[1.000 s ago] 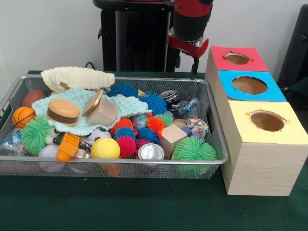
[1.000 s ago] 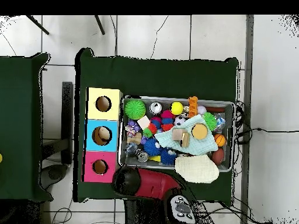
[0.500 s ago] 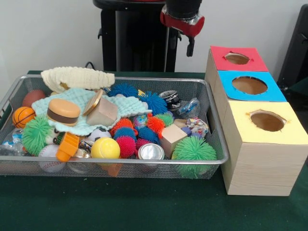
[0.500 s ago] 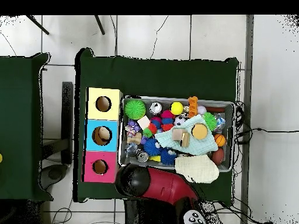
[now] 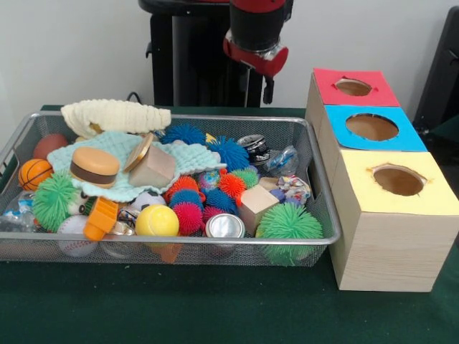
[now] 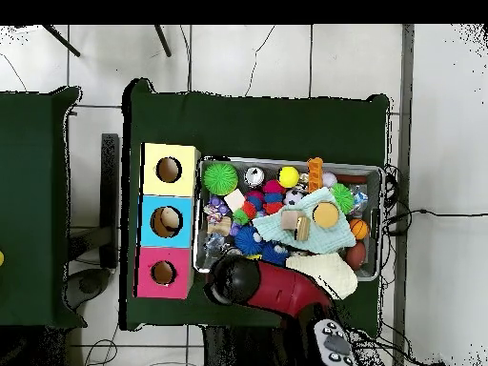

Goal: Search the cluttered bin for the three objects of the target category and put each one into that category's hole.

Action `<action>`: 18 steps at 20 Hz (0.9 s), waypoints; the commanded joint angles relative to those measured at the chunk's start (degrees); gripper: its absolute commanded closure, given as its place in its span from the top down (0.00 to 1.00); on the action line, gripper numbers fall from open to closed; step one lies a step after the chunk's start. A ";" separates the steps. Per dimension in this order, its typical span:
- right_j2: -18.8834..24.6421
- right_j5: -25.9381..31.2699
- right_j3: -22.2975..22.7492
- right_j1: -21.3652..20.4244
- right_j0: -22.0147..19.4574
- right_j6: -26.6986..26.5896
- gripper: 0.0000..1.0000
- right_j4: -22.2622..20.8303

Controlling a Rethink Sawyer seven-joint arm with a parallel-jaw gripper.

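The gripper [image 5: 267, 89] hangs above the bin [image 5: 315, 215] (claw state I cannot tell); the spiky balls [image 5: 289, 222] look soft and light, so grip around the middle.

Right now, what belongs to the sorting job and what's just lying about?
Job:
- gripper
- wire bin
- three-hole box
- bin contents such as spiky balls and wooden blocks; the target category isn't shown

Lying about:
- side table
- floor cable

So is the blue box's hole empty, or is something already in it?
Not empty: the overhead view shows a pale object inside the blue box's hole. What it is, cannot tell.
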 commanded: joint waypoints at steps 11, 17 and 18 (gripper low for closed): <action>2.10 -2.33 -20.30 13.31 0.82 7.27 1.00 2.68; 0.90 -3.24 -21.76 14.97 3.54 9.89 1.00 3.79; 1.20 -4.49 -20.88 14.64 3.63 10.09 1.00 4.03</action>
